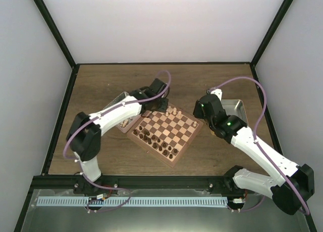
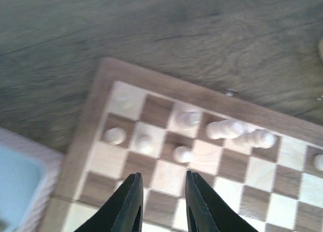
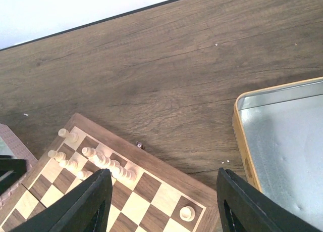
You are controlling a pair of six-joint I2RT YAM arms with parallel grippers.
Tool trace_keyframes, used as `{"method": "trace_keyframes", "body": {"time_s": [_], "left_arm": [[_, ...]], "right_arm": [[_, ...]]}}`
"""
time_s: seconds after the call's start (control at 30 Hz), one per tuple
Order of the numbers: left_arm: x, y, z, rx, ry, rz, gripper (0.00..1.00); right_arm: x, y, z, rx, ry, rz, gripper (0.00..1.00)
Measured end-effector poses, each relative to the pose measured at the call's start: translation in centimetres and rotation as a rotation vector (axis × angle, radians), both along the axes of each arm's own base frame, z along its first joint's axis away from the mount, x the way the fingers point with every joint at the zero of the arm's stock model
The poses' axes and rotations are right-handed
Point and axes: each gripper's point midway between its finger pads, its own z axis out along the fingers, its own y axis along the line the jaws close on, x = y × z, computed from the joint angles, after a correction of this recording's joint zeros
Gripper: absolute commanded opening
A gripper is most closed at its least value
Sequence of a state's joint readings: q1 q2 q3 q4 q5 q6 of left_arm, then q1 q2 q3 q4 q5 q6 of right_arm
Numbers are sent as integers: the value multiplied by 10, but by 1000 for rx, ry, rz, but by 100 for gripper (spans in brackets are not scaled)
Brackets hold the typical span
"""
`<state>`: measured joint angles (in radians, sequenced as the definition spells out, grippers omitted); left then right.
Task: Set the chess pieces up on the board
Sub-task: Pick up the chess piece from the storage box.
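The board (image 1: 174, 130) lies in the middle of the table, turned like a diamond. Several light chess pieces (image 1: 173, 111) stand along its far edge, and dark pieces (image 1: 154, 141) line its near-left edge. My left gripper (image 2: 162, 191) hovers over the board's far-left corner, its jaws a little apart and empty. Just beyond its fingertips stand light pieces (image 2: 182, 154), with two taller ones (image 2: 225, 128) to the right. My right gripper (image 3: 164, 191) hangs wide open and empty above the board's far-right corner, where a lone light piece (image 3: 186, 212) stands.
A silver tray (image 1: 236, 108) lies right of the board, under the right arm; its orange-rimmed corner (image 3: 241, 141) shows in the right wrist view. A second tray (image 1: 119, 101) lies left of the board, partly hidden by the left arm.
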<state>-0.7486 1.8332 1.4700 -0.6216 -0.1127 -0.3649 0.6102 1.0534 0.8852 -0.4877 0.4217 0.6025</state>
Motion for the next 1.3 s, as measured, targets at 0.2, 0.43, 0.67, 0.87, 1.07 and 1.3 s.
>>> {"method": "trace_keyframes", "body": {"time_s": [0.2,0.43,0.67,0.87,1.07,1.3], "left_arm": [[8,77,1,37,-32,182,33],[6,164,-50,136,32,399,41],[6,184,-76,169,51,450,37],[17,189,-91,155,61,472,34],[18,194,-104,141,99,496,32],[15,188,-110,108,135,484,24]], "right_arm": [[0,3,0,14,5,9,58],[1,7,-6,25,23,18,58],[1,8,-7,29,29,14,59],[1,8,-7,31,29,13,58],[2,8,-10,26,36,13,59],[2,9,-10,27,35,13,58]]}}
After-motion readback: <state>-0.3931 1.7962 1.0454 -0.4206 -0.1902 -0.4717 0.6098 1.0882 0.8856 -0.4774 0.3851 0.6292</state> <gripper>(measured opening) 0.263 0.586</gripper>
